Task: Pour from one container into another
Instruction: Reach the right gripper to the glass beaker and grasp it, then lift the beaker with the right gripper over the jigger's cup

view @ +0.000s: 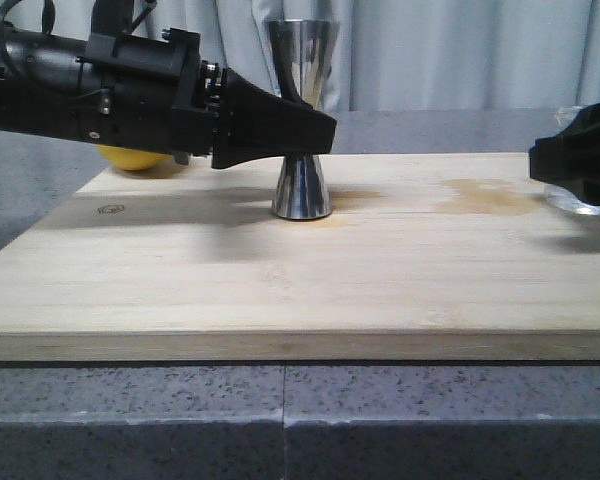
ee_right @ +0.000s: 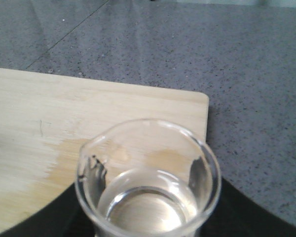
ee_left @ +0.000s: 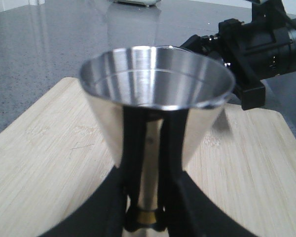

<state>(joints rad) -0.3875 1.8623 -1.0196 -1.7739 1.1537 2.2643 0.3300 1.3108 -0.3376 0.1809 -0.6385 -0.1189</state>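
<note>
While my left gripper (view: 315,130) jaws clamp the jigger (view: 302,120) and right gripper (view: 580,160) jaws pinch the beaker (ee_right: 148,182), pouring hasn't begun.

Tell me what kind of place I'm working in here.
Probably a staged kitchen or bar counter: a bamboo board on speckled grey stone, a steel jigger, a glass beaker, a lemon.

the steel jigger (view: 302,120) stands upright on the wooden board (view: 280,290), which sits on the grey speckled surface (view: 280,420). the left tool (view: 315,128) reaches in from the left with its tip over the jigger's waist, looks clamped on it but hard to say from here. a yellow lemon (view: 135,157) peeks out behind that arm. at the right edge the right tool (view: 580,160) sits over the glass beaker (view: 580,198), near a damp stain (view: 490,195).
</note>
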